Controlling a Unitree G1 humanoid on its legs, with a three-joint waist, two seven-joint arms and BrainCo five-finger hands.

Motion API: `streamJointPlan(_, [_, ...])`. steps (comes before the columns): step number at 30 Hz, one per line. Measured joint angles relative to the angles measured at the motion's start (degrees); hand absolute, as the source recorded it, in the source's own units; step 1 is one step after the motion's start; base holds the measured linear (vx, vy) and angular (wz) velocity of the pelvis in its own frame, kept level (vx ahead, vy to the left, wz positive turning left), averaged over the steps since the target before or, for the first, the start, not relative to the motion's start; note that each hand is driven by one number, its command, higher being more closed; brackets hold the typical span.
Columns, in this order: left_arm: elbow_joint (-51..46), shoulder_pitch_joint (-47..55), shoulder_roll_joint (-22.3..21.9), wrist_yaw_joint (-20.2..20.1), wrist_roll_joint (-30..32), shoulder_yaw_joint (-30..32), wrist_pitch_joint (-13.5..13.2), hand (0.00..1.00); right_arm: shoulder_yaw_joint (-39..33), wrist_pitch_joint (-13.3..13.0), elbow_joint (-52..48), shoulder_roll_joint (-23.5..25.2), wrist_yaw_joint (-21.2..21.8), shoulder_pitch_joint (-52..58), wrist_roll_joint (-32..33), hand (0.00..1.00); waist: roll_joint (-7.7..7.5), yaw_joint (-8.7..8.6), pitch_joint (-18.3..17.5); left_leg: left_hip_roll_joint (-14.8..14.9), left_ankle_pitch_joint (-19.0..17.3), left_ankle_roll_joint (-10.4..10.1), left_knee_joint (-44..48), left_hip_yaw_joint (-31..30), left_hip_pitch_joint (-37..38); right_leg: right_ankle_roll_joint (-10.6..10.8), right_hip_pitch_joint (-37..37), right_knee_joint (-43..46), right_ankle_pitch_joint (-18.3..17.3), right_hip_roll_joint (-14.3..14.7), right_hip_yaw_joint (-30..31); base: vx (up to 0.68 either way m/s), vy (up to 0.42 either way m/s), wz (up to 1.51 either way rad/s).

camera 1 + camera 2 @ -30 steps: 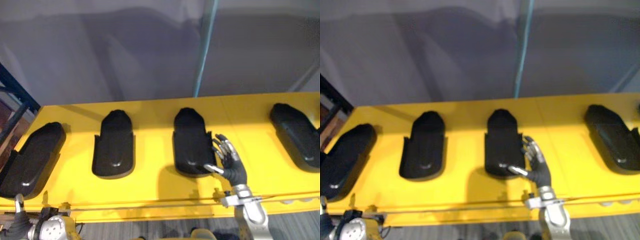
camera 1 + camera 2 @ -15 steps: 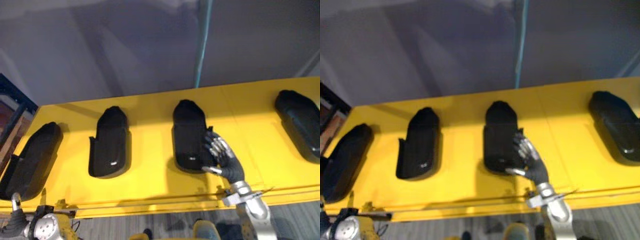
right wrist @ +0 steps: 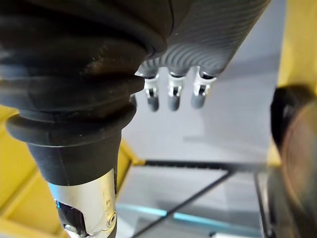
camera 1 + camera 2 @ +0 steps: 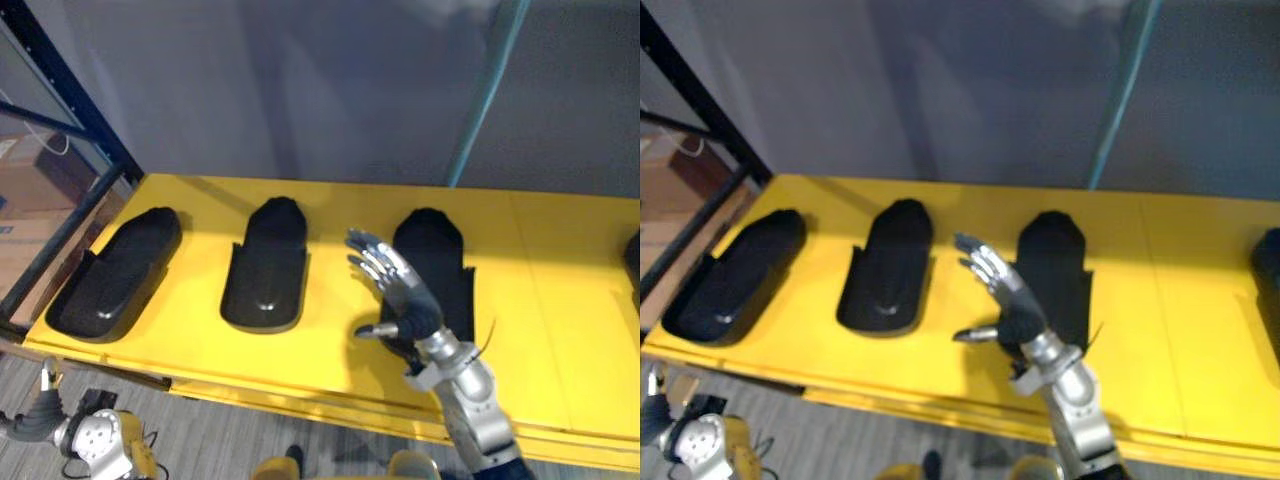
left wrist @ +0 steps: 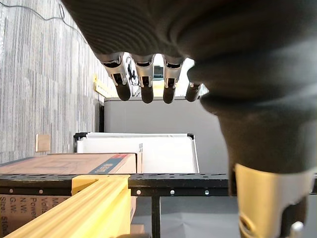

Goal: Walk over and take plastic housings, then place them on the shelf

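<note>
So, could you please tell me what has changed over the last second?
The right hand has lifted off the housing it was touching and is now raised, open and empty, by its left side. The camera has shifted too. The other housings lie unmoved on the yellow shelf.

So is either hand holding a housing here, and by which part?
Nothing is held. The right hand is open, fingers straight, by the nearest black plastic housing on the yellow shelf; the left hand hangs relaxed and empty.
</note>
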Motion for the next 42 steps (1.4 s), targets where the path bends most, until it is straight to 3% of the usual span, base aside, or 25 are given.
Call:
streamJointPlan(5, [0.02, -0.75, 1.03, -3.14, 2.15, -0.48, -0.72, 0.0, 0.67, -0.41, -1.94, -0.66, -3.57, -0.95, -5.84, 0.0, -0.25, -0.14, -0.14, -0.27, -0.22, 0.11, 0.93, 0.06, -0.54, 0.1, 0.2, -0.73, 0.5, 0.05, 0.01, -0.01, 0.005, 0.0])
streamJointPlan(9, [0.67, -2.05, 1.36, -3.97, 2.15, -2.29, -0.71, 0.0, 1.3, -4.91, -2.75, -1.7, -6.54, -3.87, -12.76, 0.0, -0.27, -0.15, -0.18, -0.36, -0.23, 0.13, 1.73, 0.25, -1.59, 0.2, -0.06, -1.49, 1.71, 0.17, 0.2, 0.0, 0.0, 0.0])
streamJointPlan(16, [1.76, -4.28, 4.14, -5.69, 2.19, -2.47, -0.69, 0.0, 1.62, -8.26, -6.16, -2.34, -6.61, -10.74, -15.61, 0.0, -0.33, 0.0, -0.21, -0.26, -0.35, 0.29, 2.84, 1.1, -2.05, 0.19, -0.04, -2.67, 3.22, 0.59, 1.35, -0.04, 0.017, -0.07])
streamJointPlan(21, [4.16, -6.77, 5.46, -6.13, 2.04, -2.49, -0.53, 0.0, 3.26, -7.69, -6.63, -3.24, -6.62, -13.68, -15.49, 0.0, -0.33, -0.03, -0.25, 0.01, -0.48, 0.38, 3.63, 1.68, -2.99, 0.08, -0.05, -3.59, 4.29, 1.01, 1.77, -0.08, 0.012, -0.07])
streamJointPlan(25, [7.07, -8.78, 6.94, -7.8, 1.37, -2.54, -0.11, 0.0, 3.37, -4.13, -6.72, -4.59, -6.57, -13.97, -15.34, 0.0, -0.35, -0.08, -0.25, 0.16, -0.52, 0.38, 3.72, 2.29, -3.3, -0.31, -0.46, -4.3, 4.55, 1.26, 2.74, -0.05, 0.02, -0.07])
streamJointPlan(30, [10.27, -12.87, 11.85, -8.34, -1.18, -2.56, 0.73, 0.0, 0.42, -1.8, -6.68, -6.31, -6.6, -13.72, -15.11, 0.0, -0.65, -0.21, -0.24, 0.4, -0.51, 0.37, 5.31, 3.39, -6.1, -0.11, -3.4, -4.6, 6.39, 1.58, 4.0, -0.01, 0.021, -0.09])
streamJointPlan(42, [12.56, -17.07, 13.95, -8.29, -10.08, -2.41, 3.03, 0.0, -5.04, -1.37, -8.33, -7.4, -4.2, -10.47, -7.3, 0.0, -0.8, -2.33, 5.09, 0.73, -2.05, 0.81, 8.24, 6.69, -8.06, -0.04, -6.35, -3.03, 6.65, 1.83, 7.91, -0.03, 0.026, -0.13])
